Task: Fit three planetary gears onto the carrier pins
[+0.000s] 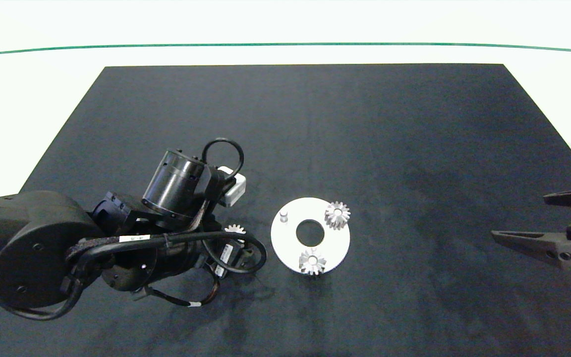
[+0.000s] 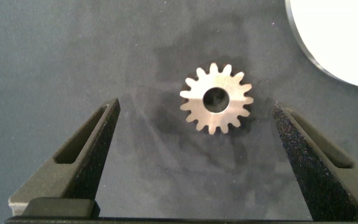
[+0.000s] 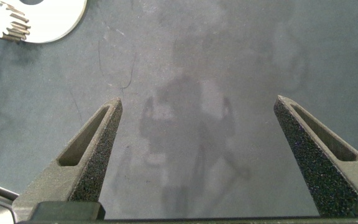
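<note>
A loose gear (image 2: 217, 98) lies flat between the left claw's (image 2: 197, 134) wide-open fingers, untouched. The disc (image 2: 347, 37) sits just beside it.

The right claw (image 3: 197, 134) hangs wide open, well apart.

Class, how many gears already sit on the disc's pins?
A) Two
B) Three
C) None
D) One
A: two gears sit on the disc, one pin is bare, and the third gear lies on the mat between the open left gripper's fingers.
</note>
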Tool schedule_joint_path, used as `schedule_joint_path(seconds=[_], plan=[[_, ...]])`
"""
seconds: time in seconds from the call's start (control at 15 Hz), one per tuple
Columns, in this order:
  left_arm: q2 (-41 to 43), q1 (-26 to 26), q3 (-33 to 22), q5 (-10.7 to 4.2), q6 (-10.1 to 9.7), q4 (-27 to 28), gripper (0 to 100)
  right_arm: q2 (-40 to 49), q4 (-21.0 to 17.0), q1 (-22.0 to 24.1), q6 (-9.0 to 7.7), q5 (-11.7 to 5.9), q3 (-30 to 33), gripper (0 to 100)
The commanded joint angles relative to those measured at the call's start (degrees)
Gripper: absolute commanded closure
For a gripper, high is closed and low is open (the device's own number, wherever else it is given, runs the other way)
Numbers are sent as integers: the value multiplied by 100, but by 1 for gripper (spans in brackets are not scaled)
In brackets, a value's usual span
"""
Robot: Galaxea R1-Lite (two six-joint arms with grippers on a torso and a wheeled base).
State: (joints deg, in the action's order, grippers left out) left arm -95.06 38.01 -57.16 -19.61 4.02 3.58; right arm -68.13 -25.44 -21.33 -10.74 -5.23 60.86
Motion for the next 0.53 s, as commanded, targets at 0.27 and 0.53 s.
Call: schedule_joint_path(seconds=[0.27, 0.53], plan=[[-250, 31, 109, -157, 2, -394, 9, -7, -13, -2, -7, -4, -4, 0], [-241, 31, 109, -157, 2, -376, 17, -7, -13, -2, -7, -4, -4, 0]])
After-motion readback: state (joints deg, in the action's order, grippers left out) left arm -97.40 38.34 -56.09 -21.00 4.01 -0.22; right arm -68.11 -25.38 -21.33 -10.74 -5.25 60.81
